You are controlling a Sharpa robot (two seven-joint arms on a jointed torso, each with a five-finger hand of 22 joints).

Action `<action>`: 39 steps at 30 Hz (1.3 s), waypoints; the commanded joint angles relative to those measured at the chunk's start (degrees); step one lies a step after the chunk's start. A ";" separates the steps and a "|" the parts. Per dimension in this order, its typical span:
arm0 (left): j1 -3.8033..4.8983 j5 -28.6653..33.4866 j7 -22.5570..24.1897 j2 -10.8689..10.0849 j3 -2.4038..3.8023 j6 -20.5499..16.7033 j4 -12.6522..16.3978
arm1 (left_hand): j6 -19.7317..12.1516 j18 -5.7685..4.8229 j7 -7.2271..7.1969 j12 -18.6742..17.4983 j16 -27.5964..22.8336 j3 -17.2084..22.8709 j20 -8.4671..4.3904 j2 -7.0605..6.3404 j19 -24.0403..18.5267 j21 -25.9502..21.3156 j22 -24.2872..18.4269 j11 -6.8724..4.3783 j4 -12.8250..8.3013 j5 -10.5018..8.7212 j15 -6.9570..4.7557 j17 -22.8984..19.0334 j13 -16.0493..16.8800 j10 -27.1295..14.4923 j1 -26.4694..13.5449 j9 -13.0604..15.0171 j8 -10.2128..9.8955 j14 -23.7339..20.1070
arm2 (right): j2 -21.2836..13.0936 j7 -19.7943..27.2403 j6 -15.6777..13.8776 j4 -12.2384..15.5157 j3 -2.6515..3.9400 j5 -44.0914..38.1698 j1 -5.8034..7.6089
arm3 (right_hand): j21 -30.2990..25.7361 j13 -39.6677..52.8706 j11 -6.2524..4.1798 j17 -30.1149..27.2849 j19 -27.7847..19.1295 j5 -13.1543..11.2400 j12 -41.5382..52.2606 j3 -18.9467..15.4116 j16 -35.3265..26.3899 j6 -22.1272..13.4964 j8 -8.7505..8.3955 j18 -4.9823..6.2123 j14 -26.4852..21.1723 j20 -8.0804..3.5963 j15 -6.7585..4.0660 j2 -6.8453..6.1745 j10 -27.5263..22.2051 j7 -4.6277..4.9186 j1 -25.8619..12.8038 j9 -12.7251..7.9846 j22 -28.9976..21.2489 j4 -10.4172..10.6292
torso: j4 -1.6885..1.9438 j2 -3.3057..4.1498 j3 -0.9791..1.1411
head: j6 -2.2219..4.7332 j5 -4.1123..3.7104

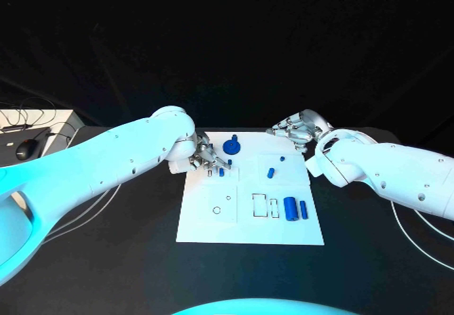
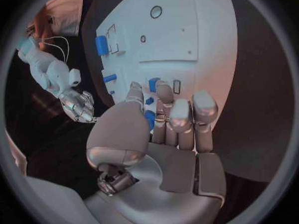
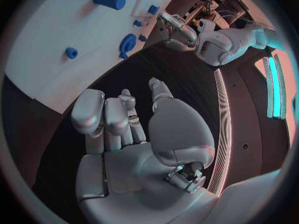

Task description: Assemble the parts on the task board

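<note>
Text on task board (image 1: pixel 203 226): none legible, outlines only.
Text on parts, arms: none legible.

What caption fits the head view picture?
Left hand hovers above a small blue part on the white task board; right hand hovers beyond its far corner.

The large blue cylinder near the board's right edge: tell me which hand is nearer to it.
Right. The right hand hovers beyond the board's far right corner; the left hand sits at the far left side, farther from the cylinder.
</note>
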 commanded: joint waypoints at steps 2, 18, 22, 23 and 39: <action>0.00 1.98 1.47 -1.11 0.96 -3.09 2.13 | -1.16 -0.65 0.66 -0.13 -0.81 0.50 -0.24 -0.27 -0.16 -0.94 -0.59 0.23 0.12 -0.21 -0.30 -0.81 0.05 -0.37 0.78 -0.20 -0.34 -0.25 | -0.11 0.63 0.12 0.10 0.02 -0.36 -0.04 | -0.24 0.00 -0.06 -0.02 2.89 -0.07 -0.23 -0.16 -0.30 -0.05 -0.16 0.38 -0.14 -0.33 -0.25 0.12 -0.26 0.38 -0.43 0.08 7.20 0.05 | 0.07 -0.08 0.01 | -0.02 -0.07; -0.25 2.17 6.83 -7.77 5.11 -12.24 8.66 | -8.13 2.66 4.47 -6.58 -16.67 16.13 3.86 -1.92 -8.84 -21.07 -15.17 3.58 0.60 -0.11 2.71 -16.23 -6.05 -7.72 4.97 -6.93 -3.44 -7.06 | -0.79 3.99 -0.87 0.03 0.01 1.67 -0.11 | -0.70 -0.32 -0.03 -0.24 2.76 0.06 -0.67 0.00 -0.51 -0.10 -0.16 0.43 -0.22 -0.30 -0.23 0.68 -0.80 0.43 0.09 0.07 7.10 -0.39 | 0.20 -0.27 -0.14 | 1.05 -0.21; -0.34 1.21 7.41 -7.99 5.24 -13.21 7.10 | -8.52 2.95 4.93 -5.93 -16.55 16.39 3.92 -3.81 -6.69 -22.33 -16.70 3.72 3.78 -0.17 2.58 -17.22 -7.53 -6.75 3.28 -8.90 -1.88 -5.55 | -0.91 4.37 -1.04 -0.12 0.01 1.71 -0.15 | -0.75 -0.47 -0.04 -0.37 2.76 0.14 -0.71 -0.37 -0.68 -0.13 -0.09 0.41 -0.19 -0.31 -0.23 1.10 -0.91 0.42 0.01 0.06 7.10 -0.99 | 0.26 -0.26 -0.28 | 1.50 -0.08; -0.34 1.03 7.32 -7.90 5.27 -13.05 6.46 | -9.08 3.02 4.88 -4.87 -15.42 17.03 3.87 -4.20 -6.26 -22.36 -16.72 3.69 5.02 -0.16 2.41 -17.01 -8.03 -6.97 3.63 -10.39 -0.48 -5.97 | -0.92 4.40 -1.07 -0.18 0.01 1.69 -0.15 | -0.75 -0.47 -0.04 -0.37 2.76 0.14 -0.71 -0.37 -0.68 -0.13 -0.09 0.41 -0.19 -0.31 -0.23 1.10 -0.91 0.42 0.01 0.06 7.10 -0.99 | 0.20 -0.19 -0.24 | 1.63 -0.05; 0.15 -1.46 3.52 -2.59 6.04 -6.57 -4.74 | -11.62 3.46 4.14 0.68 -7.56 11.63 3.64 -6.24 -6.05 -14.94 -9.85 3.17 8.08 -0.18 2.16 -15.23 -8.37 -7.28 1.32 -13.61 8.33 -5.76 | -0.93 4.04 -1.29 -0.17 0.00 1.02 -0.23 | -0.76 -0.40 -0.04 -0.32 2.78 0.22 -0.59 -0.41 -0.64 -0.14 -0.10 0.42 -0.19 -0.32 -0.24 1.21 -0.78 0.43 -0.11 0.06 7.09 -0.98 | 0.32 0.37 -0.68 | 2.80 -0.20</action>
